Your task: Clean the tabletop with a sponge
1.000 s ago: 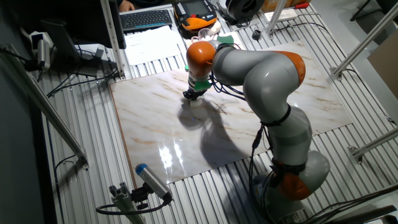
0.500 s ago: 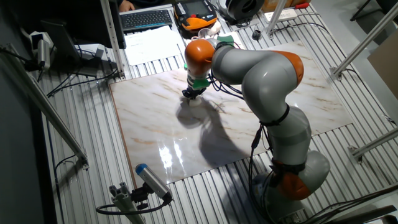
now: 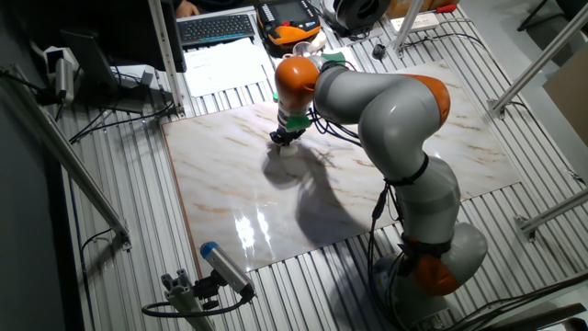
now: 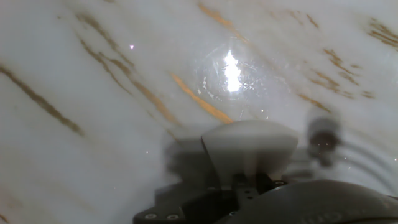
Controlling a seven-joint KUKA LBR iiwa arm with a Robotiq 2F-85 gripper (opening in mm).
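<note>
The tabletop (image 3: 230,175) is a glossy white-beige marble slab with brown veins; it fills the hand view (image 4: 93,93). My gripper (image 3: 285,139) points down at the slab's upper middle. It is shut on the sponge (image 4: 249,146), a small cream-white block that stands between the jaws just above or on the marble. In the fixed view the sponge (image 3: 286,145) is a pale speck under the fingers, with its shadow on the slab below it.
A green-and-yellow sponge (image 3: 333,59) lies behind the slab near an orange tool (image 3: 292,35). A keyboard (image 3: 216,28) and papers (image 3: 225,64) sit at the back. A blue-tipped cylinder (image 3: 225,267) is mounted on a metal post off the slab's front left edge.
The arm shifted very slightly left and back again; the gripper stays at nearly the same spot on the marble with the sponge held.
</note>
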